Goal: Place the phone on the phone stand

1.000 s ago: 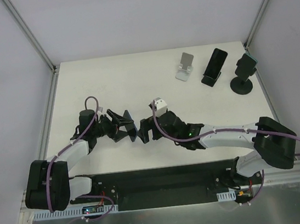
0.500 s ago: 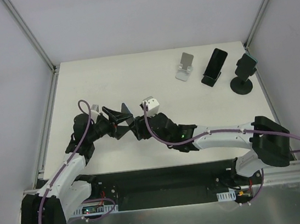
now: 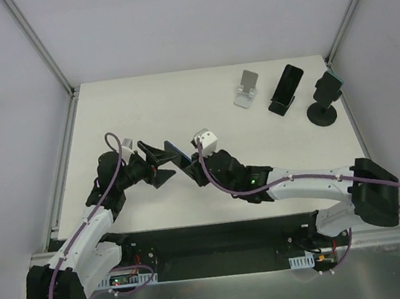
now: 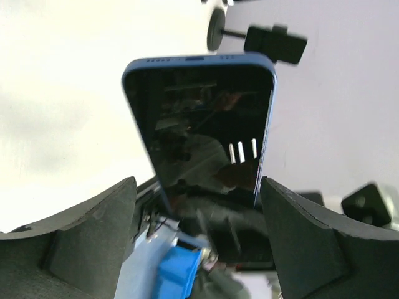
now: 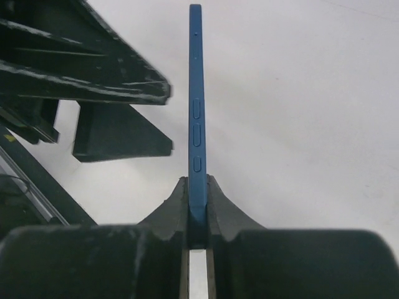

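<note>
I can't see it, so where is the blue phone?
In the top view the blue phone is above the table, left of centre, gripped by the right pincer, with the open left pincer beside it.

arms (image 3: pixel 304 184): white links, black joints | cables (image 3: pixel 107 139): purple | wrist camera housing (image 3: pixel 206 138): white

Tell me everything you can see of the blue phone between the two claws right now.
The slim blue-edged smartphone has a glossy black screen, dark and reflective, and three buttons along one side edge. The right claw is shut on one end, pinching it front to back, above the white table. Its screen faces the left wrist camera, between the fingers of the open left claw, which look clear of its edges.
</note>
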Motion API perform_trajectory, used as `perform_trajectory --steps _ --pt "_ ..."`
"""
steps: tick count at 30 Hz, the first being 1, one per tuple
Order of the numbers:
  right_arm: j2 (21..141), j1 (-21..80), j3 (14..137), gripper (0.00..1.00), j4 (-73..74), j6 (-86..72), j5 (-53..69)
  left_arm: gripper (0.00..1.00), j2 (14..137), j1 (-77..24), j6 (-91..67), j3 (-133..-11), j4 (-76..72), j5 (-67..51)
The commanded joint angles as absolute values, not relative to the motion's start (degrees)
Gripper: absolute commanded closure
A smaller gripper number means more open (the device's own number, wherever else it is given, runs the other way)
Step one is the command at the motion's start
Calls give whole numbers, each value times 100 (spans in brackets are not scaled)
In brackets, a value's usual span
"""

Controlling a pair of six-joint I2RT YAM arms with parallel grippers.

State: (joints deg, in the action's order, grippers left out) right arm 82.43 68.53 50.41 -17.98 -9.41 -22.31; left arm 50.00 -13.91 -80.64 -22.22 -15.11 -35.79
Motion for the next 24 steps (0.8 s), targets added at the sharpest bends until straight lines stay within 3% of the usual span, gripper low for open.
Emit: perform_trajectory --steps 1,4,8,10,14,18,20,24 --pt "7164 6408 4931 99 -1112 -194 -1830 24 4975 -1450 -6778 -2663 -1231 -4288" --pt "6689 5899 4939 99 -242 306 -962 25 4975 -1450 -5979 -2847 -1011 -4657" --pt "6547 5187 5448 99 1507 1123 1820 25 5010 -1791 -3911 -3487 -521 -5132" --pt "6627 5028 5834 99 2560 1475 2353 24 4984 -2134 -2984 -4094 410 -4889" --pt "6741 5019 6073 99 2935 1336 3713 23 4791 -2873 -1025 -4789 1142 -4526" --pt "6549 5019 5942 99 2683 1319 4437 28 4781 -3014 -116 -5062 1335 -5139" --pt "6399 5019 5889 99 2663 1414 4666 31 5078 -3041 252 -5289 1686 -6224" --pt "6310 5027 6134 99 3005 1643 4921 30 5589 -3242 711 -5572 2433 -6661"
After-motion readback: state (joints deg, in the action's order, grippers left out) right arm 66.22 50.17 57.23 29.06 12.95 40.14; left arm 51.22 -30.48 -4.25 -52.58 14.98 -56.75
